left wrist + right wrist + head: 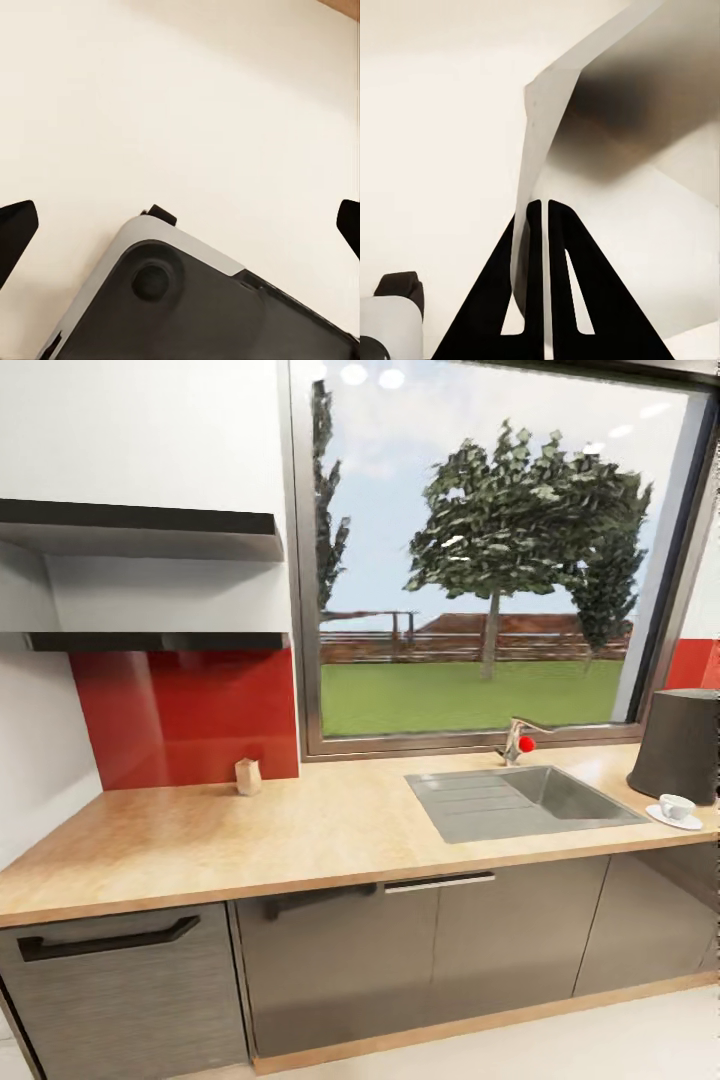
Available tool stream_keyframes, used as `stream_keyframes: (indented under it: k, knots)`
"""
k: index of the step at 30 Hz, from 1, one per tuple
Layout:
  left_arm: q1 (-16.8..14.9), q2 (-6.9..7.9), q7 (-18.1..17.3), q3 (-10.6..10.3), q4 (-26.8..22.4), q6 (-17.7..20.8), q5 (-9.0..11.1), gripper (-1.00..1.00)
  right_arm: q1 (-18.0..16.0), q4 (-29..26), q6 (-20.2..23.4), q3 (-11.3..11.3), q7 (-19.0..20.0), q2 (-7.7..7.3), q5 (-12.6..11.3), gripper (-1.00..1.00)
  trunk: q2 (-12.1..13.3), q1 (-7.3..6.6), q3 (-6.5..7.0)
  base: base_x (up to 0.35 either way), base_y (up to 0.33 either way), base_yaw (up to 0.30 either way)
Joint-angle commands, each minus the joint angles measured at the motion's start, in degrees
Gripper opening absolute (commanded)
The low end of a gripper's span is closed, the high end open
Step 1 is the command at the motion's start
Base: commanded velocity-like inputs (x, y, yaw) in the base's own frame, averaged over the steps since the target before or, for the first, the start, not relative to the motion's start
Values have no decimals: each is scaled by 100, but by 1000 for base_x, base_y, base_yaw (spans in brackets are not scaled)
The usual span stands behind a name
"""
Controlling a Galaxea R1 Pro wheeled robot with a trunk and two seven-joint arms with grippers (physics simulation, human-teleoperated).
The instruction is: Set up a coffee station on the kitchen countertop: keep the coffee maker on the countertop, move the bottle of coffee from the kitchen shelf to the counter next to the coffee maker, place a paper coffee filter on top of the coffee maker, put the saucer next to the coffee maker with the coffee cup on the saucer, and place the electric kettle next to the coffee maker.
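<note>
My right claw (544, 225) is clamped on the paper coffee filter (585, 127). My left claw (180, 217) is spread wide, holding nothing. Coffee maker (682, 745) at counter (300, 830) far right, coffee cup (676, 806) on saucer (673, 819) just beside it, right of sink (520, 800).

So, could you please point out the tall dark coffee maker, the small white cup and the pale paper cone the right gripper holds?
Tall dark coffee maker (683, 745), head view: front of its body.
Small white cup (676, 806), head view: its side wall.
Pale paper cone (585, 150), right wrist view: its shaded inner surface.
</note>
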Motion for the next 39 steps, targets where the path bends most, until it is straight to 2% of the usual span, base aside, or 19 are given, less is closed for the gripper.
stream_keyframes:
  k: [1, 10, 22, 39]
  knots:
    - [-6, 1, -43, -3, 9, -18, 53, 100, -9, 20, -36, -18, 22, -2, 13, -100, -8, 1, -10, 0, -330, 0]
    - [-6, 1, -43, -3, 9, -18, 53, 100, -9, 20, -36, -18, 22, -2, 13, -100, -8, 1, -13, 49, -330, 6]
    - [-6, 1, -43, -3, 9, -18, 53, 100, -9, 20, -45, -18, 22, -2, 13, -100, -8, 1, -74, 94, -330, 136]
    - [-6, 1, -43, -3, 9, -22, 53, 100, -9, 20, -192, -18, 22, -5, 13, -100, -8, 1, -79, 109, -330, 8]
